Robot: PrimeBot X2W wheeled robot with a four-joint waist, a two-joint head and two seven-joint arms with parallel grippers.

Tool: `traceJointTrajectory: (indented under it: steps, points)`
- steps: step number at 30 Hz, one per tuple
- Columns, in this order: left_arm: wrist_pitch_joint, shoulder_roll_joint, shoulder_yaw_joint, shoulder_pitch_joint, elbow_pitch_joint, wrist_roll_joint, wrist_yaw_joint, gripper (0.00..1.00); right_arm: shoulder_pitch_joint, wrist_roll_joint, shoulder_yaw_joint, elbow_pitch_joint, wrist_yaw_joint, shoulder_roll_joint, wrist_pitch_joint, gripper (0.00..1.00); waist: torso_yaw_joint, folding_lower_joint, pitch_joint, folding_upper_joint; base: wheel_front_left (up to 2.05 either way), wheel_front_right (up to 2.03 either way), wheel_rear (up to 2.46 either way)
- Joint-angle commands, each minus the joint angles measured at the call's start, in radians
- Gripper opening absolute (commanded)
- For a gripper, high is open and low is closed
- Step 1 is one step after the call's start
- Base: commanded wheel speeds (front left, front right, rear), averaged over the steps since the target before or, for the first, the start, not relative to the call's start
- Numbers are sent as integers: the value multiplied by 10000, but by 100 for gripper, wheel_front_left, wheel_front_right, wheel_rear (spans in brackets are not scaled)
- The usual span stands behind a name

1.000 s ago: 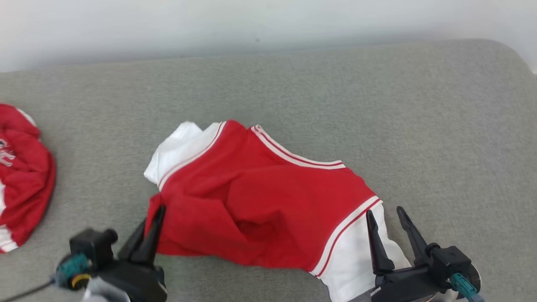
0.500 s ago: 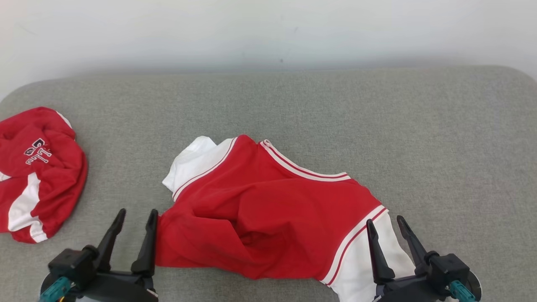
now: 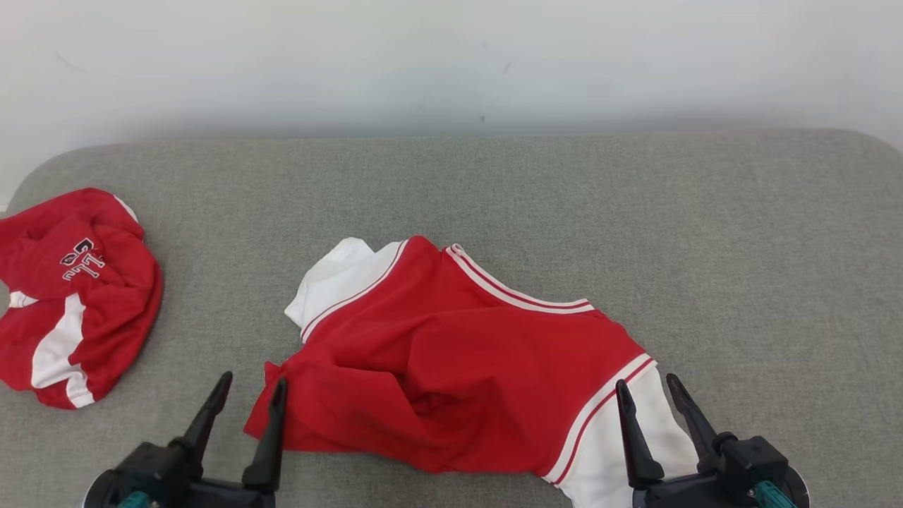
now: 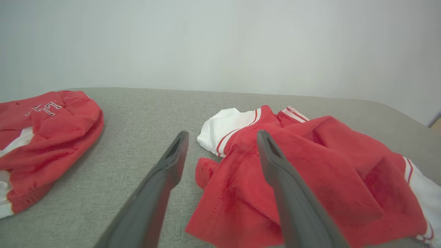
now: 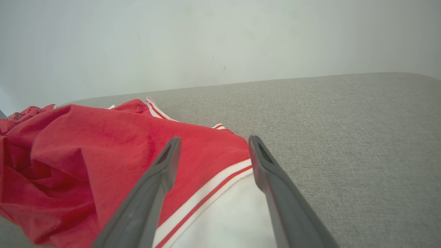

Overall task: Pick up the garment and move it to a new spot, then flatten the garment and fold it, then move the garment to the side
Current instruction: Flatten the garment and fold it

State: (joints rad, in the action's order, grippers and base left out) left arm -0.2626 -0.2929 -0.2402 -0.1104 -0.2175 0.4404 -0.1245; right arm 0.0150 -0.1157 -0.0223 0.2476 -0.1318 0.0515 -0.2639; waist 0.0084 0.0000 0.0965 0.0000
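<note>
Your red and white shirt (image 3: 451,360) lay in a rumpled heap in the middle of the grey cushion (image 3: 635,212), close to the front edge. Your left gripper (image 3: 253,379) stood wide open and held nothing. In the head view one of its fingers crossed the red corner of the shirt at the left end. It hung above the cloth and did not touch it. Your right gripper (image 3: 646,381) was wide open too and held nothing. It sat over the white sleeve at the shirt's right end. The bottom of that sleeve was cut off by the lower edge of the head view, and the gripper's body covered part of it. Both gripper bodies were cut off there as well.

The shirt was folded over itself. A deep dark crease in the middle hid the cloth under it, so you could not tell which side faced up. Another white sleeve poked out at the far left end, with red and white stripes beside it.

A second red top (image 3: 70,296) sat bunched up at the left end of the cushion, well apart from the shirt. Its left side ran off the picture. It had dark letters on it, too small and crumpled to read. Behind the cushion stood a plain white wall (image 3: 451,63).
</note>
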Motion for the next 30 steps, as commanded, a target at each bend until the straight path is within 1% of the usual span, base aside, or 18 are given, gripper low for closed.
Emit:
traceJointTrajectory:
  steps: [1, 5, 10, 17, 18, 20, 25, 30]
  points:
    - [-32, -18, -91, 8, -61, -104, -56, 100, -102, -14, -31, -11, 22, -25, -8, 100, -13, 0, -8, 0, 0, 0, 0]
    - [-33, -130, -310, -252, -296, -281, -42, 100, -63, -36, -101, 19, 22, -26, -8, 100, -85, 0, 10, 0, 0, 0, 0]
    - [-33, -314, -754, -727, -806, -208, -63, 100, 40, -36, -202, 63, 22, -25, -8, 100, -327, 0, 58, 0, 0, 0, 0]
    - [-33, -664, -1394, -1305, -1620, 296, -54, 100, 88, -63, -172, 80, 22, -25, -7, 100, -735, 0, 199, 0, 0, 0, 0]
    - [-33, -699, -1474, -1365, -1711, 349, -54, 44, 74, -69, -152, 74, 22, -27, -7, 100, -766, 0, 203, 0, 0, 0, 0]
    - [-33, -727, -1553, -1431, -1853, 495, -55, 0, 29, -90, -116, 64, 22, -27, -7, 100, -810, 0, 190, 0, 0, 0, 0]
    - [-33, -704, -1673, -1413, -2220, 805, -56, 0, -135, -93, -39, 30, 22, -27, -7, 100, -701, 0, 89, 0, 0, 0, 0]
    - [-33, -624, -1710, -1265, -1998, 849, -56, 0, -155, -23, -15, 19, 23, -27, -7, 100, -377, 0, -40, 0, 0, 0, 0]
